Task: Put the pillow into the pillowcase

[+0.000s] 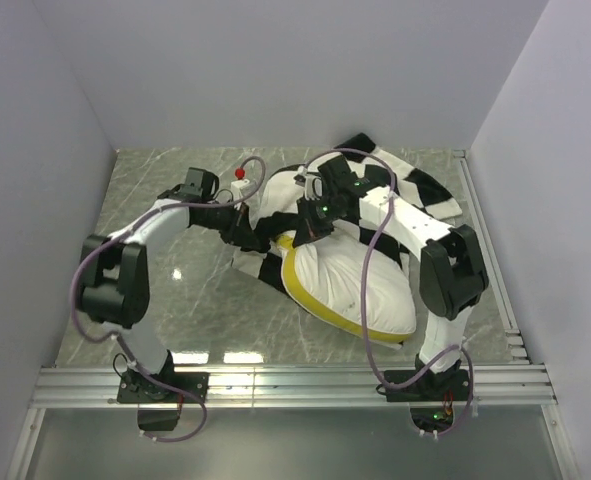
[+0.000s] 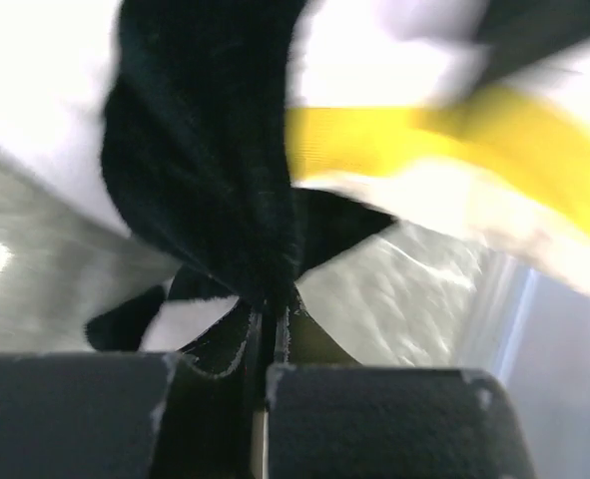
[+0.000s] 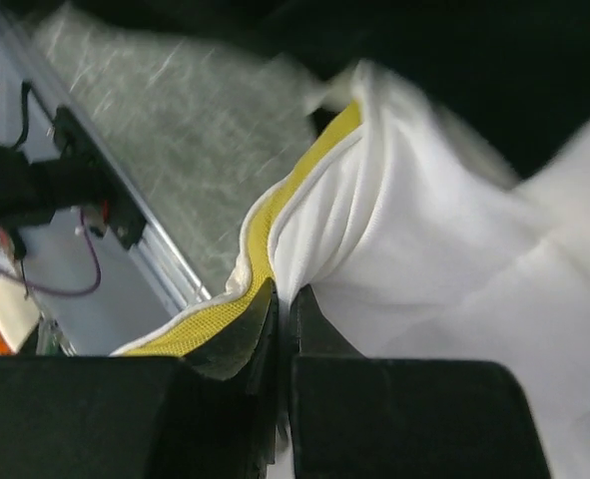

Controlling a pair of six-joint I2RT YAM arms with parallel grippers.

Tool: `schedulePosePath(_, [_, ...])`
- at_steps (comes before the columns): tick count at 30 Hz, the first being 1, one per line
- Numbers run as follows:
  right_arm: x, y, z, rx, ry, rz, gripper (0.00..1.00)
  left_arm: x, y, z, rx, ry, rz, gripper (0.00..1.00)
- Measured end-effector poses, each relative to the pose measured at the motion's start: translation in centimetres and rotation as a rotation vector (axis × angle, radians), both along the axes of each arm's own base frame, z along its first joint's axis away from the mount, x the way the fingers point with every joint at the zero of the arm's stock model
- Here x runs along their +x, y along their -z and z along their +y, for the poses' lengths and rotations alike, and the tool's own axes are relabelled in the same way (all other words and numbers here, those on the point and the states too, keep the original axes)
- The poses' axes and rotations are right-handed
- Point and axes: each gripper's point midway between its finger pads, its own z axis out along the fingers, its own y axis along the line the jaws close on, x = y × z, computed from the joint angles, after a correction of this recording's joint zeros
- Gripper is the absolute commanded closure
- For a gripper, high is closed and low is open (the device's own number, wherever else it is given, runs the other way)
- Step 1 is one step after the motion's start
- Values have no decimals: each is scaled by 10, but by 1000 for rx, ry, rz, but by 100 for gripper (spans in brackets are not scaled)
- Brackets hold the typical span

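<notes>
The plump cream-white pillow [image 1: 360,290] with a yellow band along its edge lies on the grey marbled tabletop [image 1: 165,205] in front of the right arm's base. Its long axis runs on a slant, from its end near the middle of the tabletop back toward the near right. Most of it is outside the soft black-and-white checked pillowcase [image 1: 420,190], which is bunched on the far side and spreads off toward the far right corner. The pillow's far end meets the case's mouth under both wrists. The right tool [image 3: 283,304] is pinched tight on the yellow-banded edge at that end, so this arm is the nearer one and has the pillow. The left tool [image 2: 271,314] is clamped on a black fold of the case just beside it, to the left. I judge the coming move turns on this: the case lies beyond the pillow, away from the bases — so the pillow must travel lengthwise, far end first, while the left side holds the mouth.
</notes>
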Motion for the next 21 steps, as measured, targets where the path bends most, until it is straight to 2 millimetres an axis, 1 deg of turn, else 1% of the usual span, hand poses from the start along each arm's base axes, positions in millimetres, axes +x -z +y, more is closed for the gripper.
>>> schedulePosePath(3, [15,21,0,-43,70,18,100,-34,-32,-3,-13,74,-41,100])
schedulePosePath(4, [21,28,0,-62,98,23,100,-45,-40,-6,-19,105,-61,99])
schedulePosePath(5, [26,33,0,-75,120,22,100,-54,-44,-7,-19,126,-68,100])
schedulePosePath(7, [38,41,-4,-109,190,23,100,-72,-44,-6,-13,161,-54,99])
schedulePosePath(8, [45,41,-6,-116,228,21,100,-81,-42,-5,-14,184,-29,100])
schedulePosePath(10, [59,35,-11,-105,296,8,100,-91,-37,-2,-13,208,8,100])
schedulePosePath(12, [75,22,-18,-73,368,-15,100,-96,-35,0,-24,215,33,100])
schedulePosePath(13, [82,15,-23,-62,402,-34,100,-94,-35,3,-32,203,42,100])
schedulePosePath(16, [96,-12,-36,-27,479,-126,100,-87,-36,13,-50,161,67,100])
schedulePosePath(18, [99,-24,-40,-10,508,-191,100,-83,-31,16,-51,140,95,100])
schedulePosePath(20, [100,-21,-37,-5,507,-217,100,-82,-21,17,-42,126,140,100])
schedulePosePath(21, [100,-13,-32,-12,495,-215,100,-82,-14,18,-32,123,165,99])
